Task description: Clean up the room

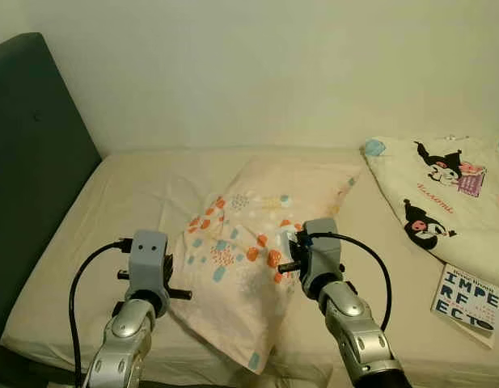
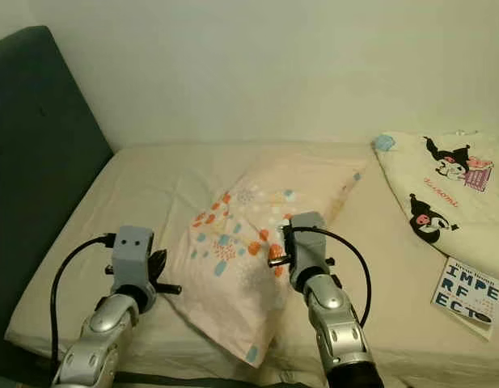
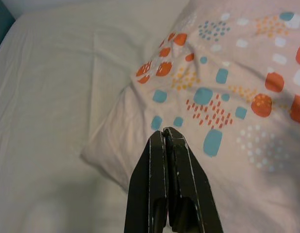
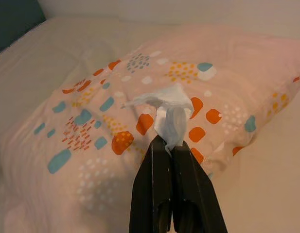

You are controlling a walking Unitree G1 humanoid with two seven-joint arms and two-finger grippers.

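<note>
Centre of frame: right hand (image 4: 171,145) pinching a crumpled white tissue (image 4: 170,114) above the patterned pillow (image 1: 249,259) on the bed (image 1: 128,202). Left hand (image 3: 165,141) pressed together, empty, beside the pillow. Risk: thin pinch, so likely to slip and drop back.

A home bedroom is indicated. A bed (image 1: 112,202) with a beige fitted sheet is set against a plain wall (image 1: 273,73), and a dark upholstered headboard (image 1: 31,162) is seen. A patterned pillow (image 1: 249,259), a cartoon-print blanket (image 1: 443,194) and a paperback book (image 1: 469,304) are laid on the bed — domestic items.
</note>
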